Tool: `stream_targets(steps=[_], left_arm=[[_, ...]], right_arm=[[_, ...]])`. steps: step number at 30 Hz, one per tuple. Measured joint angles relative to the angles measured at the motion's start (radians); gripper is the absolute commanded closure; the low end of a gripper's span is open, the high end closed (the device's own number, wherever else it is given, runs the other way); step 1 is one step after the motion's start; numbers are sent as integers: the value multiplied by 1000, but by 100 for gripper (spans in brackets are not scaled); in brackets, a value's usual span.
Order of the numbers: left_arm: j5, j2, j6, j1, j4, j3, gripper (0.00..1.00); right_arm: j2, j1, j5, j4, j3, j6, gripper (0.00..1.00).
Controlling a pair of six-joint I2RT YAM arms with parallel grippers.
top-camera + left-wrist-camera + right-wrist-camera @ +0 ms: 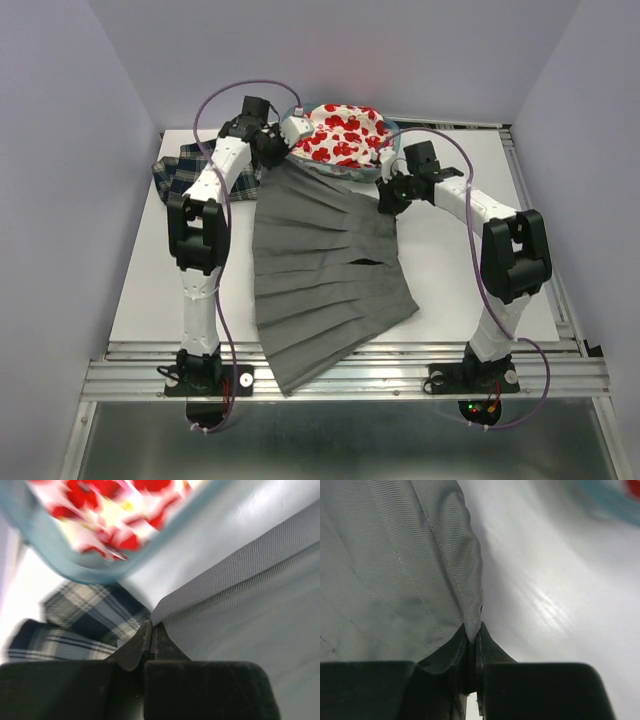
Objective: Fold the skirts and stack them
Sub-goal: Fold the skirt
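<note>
The grey pleated skirt (320, 270) lies spread over the middle of the table, one corner hanging past the near edge. My left gripper (276, 152) is shut on its far left hem corner (165, 607). My right gripper (388, 194) is shut on the far right waist corner (472, 625). The white skirt with red print (340, 134) sits in the teal basket (391, 143) just behind the grey one. The plaid skirt (180, 172) lies folded at the far left, also in the left wrist view (85, 620).
The teal basket rim (75, 572) is close beside my left gripper. Bare white table (470, 290) lies right of the grey skirt. A metal rail (350, 375) runs along the near edge by the arm bases.
</note>
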Motion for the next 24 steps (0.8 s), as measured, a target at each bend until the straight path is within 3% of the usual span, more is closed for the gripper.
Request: stream_targets(steps=[5, 10, 14, 24], left_arm=[[-6, 0, -69, -5, 31, 204, 100], [-15, -37, -119, -5, 85, 175, 100], [6, -162, -128, -5, 119, -17, 100], [66, -670, -80, -56, 161, -605, 100]], right_arm=[[2, -39, 0, 67, 79, 34, 99], [0, -92, -14, 115, 141, 60, 99], [-26, -113, -48, 138, 115, 21, 99], [-269, -112, -177, 165, -219, -229, 99]])
